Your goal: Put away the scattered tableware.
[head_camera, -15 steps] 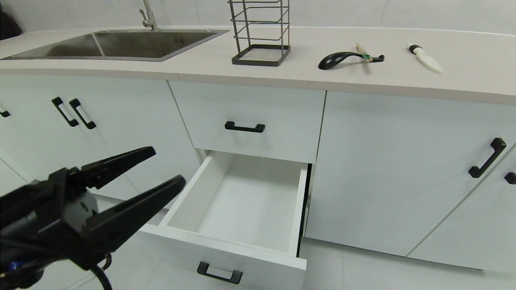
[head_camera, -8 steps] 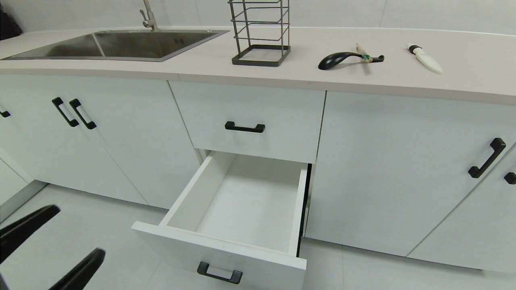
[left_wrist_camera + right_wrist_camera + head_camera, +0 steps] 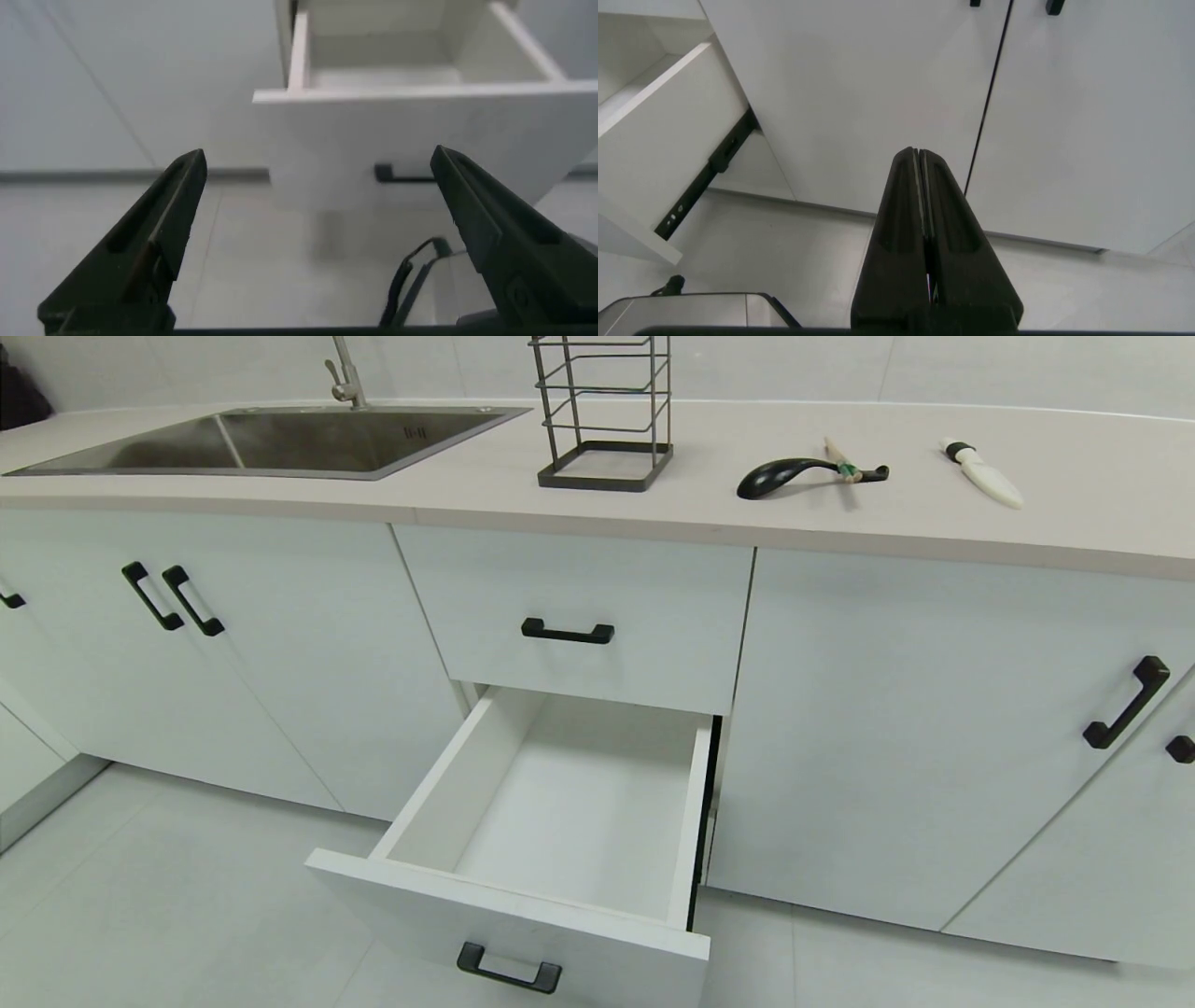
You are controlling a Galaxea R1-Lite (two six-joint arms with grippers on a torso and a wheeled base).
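Observation:
On the counter lie a black spoon point(image 3: 784, 476), a wooden chopstick pair with green band point(image 3: 843, 459) across its handle, and a white knife with a black collar point(image 3: 985, 475) farther right. The lower drawer point(image 3: 551, 807) stands pulled out and holds nothing. My left gripper point(image 3: 318, 187) is open, low above the floor, facing the drawer front point(image 3: 420, 121). My right gripper point(image 3: 921, 177) is shut with nothing in it, pointing at the white cabinet doors point(image 3: 878, 93) beside the drawer's side point(image 3: 663, 140).
A black wire rack point(image 3: 605, 415) stands on the counter left of the spoon. A steel sink point(image 3: 271, 437) with a tap is at the far left. The upper drawer point(image 3: 569, 616) is closed. Grey tiled floor point(image 3: 168, 887) lies before the cabinets.
My left gripper has dropped down and to the left, out of the head view. The counter items and the drawer have not moved.

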